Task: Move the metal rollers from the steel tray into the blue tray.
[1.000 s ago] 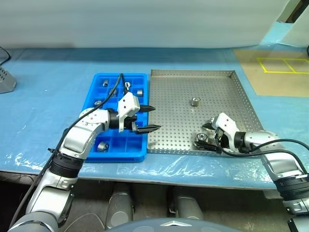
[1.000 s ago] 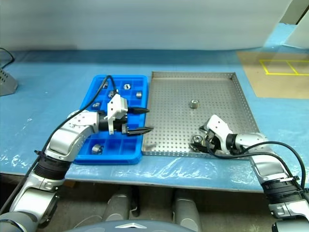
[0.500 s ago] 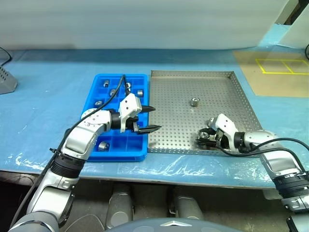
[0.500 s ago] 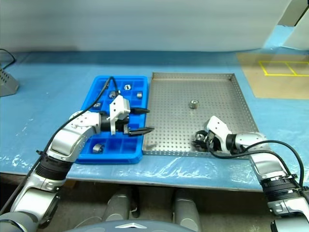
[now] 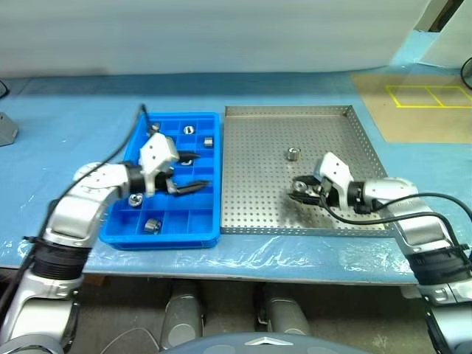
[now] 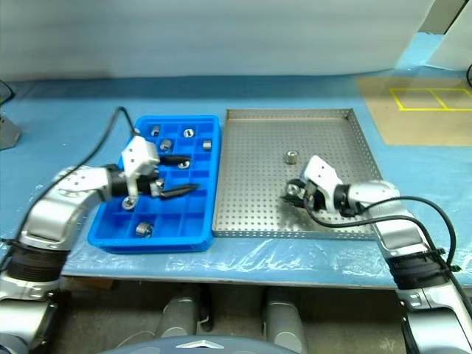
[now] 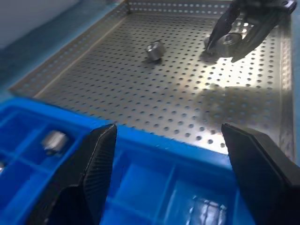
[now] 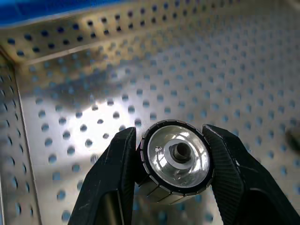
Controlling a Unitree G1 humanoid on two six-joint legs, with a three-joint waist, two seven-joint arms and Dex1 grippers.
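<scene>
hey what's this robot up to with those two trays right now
It is moving metal rollers from the steel tray into the blue tray. The right gripper is shut on one roller and holds it above the steel tray's perforated floor. Two more rollers lie loose in the steel tray. The left gripper hangs open and empty over the blue tray, where several rollers already sit in compartments.

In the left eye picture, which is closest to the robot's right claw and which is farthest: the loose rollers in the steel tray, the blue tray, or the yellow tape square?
From the right claw:
1. Loose rollers, just behind the claw in the steel tray.
2. Blue tray, across on the robot's left.
3. Yellow tape square, far back on the right.
</scene>
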